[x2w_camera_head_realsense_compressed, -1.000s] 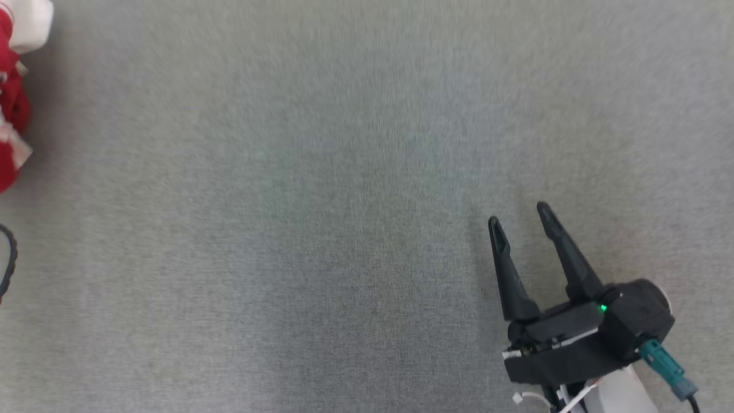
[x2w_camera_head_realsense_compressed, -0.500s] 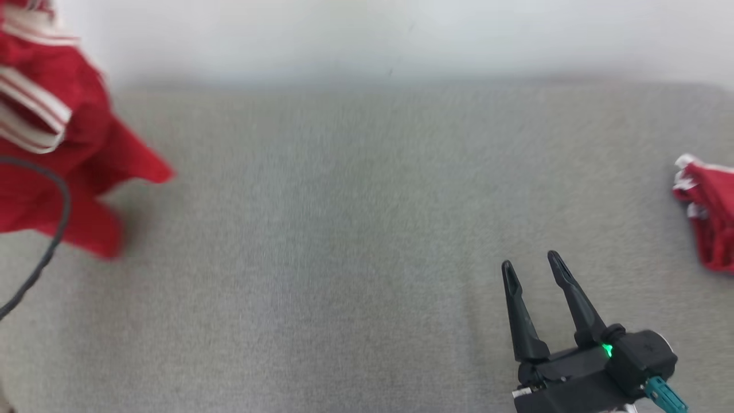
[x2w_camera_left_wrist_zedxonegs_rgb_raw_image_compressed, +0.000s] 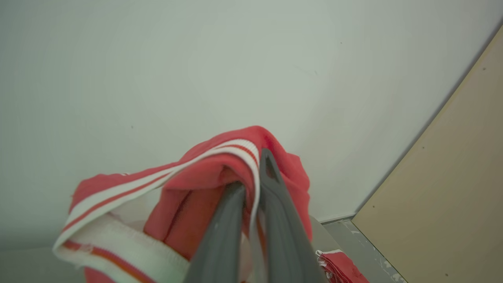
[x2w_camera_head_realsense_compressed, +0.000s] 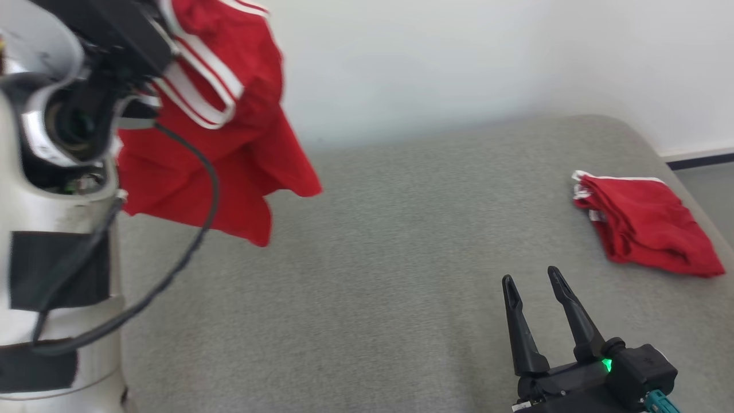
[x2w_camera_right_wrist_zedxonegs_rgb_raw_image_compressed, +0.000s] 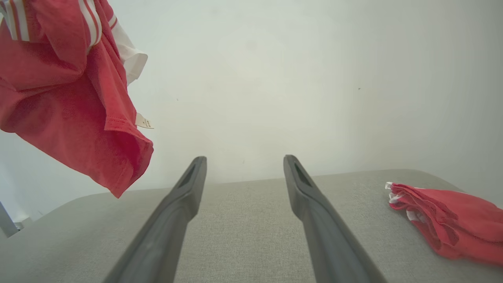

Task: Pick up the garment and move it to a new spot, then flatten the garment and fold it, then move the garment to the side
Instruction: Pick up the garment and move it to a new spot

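Note:
A red garment [x2w_camera_head_realsense_compressed: 229,143] with white striped trim hangs in the air at the upper left of the head view, clear of the grey surface. My left gripper [x2w_camera_left_wrist_zedxonegs_rgb_raw_image_compressed: 251,188] is shut on the garment [x2w_camera_left_wrist_zedxonegs_rgb_raw_image_compressed: 220,177], its two fingers pinching the striped edge. In the right wrist view the hanging garment [x2w_camera_right_wrist_zedxonegs_rgb_raw_image_compressed: 67,98] shows at the upper left. My right gripper [x2w_camera_head_realsense_compressed: 533,281] stands open and empty low over the surface at the lower right, and its fingers [x2w_camera_right_wrist_zedxonegs_rgb_raw_image_compressed: 184,188] are spread wide apart.
A second red garment [x2w_camera_head_realsense_compressed: 645,223] lies folded on the right side of the grey padded surface [x2w_camera_head_realsense_compressed: 401,258]. My left forearm [x2w_camera_head_realsense_compressed: 51,229] with its black cable fills the left edge. A pale wall [x2w_camera_head_realsense_compressed: 459,57] stands behind; the surface's right edge drops to the floor [x2w_camera_head_realsense_compressed: 705,172].
The head camera has tilted up, bringing the wall and the second garment into view. The held garment and left arm now show larger and higher at the left. The right gripper stays open.

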